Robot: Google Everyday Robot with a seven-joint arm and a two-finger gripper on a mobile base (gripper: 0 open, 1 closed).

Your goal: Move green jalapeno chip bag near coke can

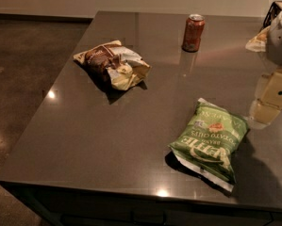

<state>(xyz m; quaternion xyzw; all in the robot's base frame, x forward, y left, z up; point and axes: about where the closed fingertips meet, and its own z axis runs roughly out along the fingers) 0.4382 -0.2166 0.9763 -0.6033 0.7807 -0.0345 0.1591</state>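
Observation:
The green jalapeno chip bag (209, 143) lies flat on the dark grey table (107, 140), towards the front right, with its white lettering upside down to the camera. The coke can (193, 32) stands upright near the table's far edge, well behind the bag. My gripper (269, 106) hangs at the right edge of the view, just right of the bag's upper corner and well above the table. It holds nothing that I can see, and its arm (281, 32) reaches up out of view.
A crumpled brown and cream bag (113, 65) lies left of centre on the table. A dark wire item (272, 12) sits at the far right. The table's left and front edges drop to a dark floor (22, 79).

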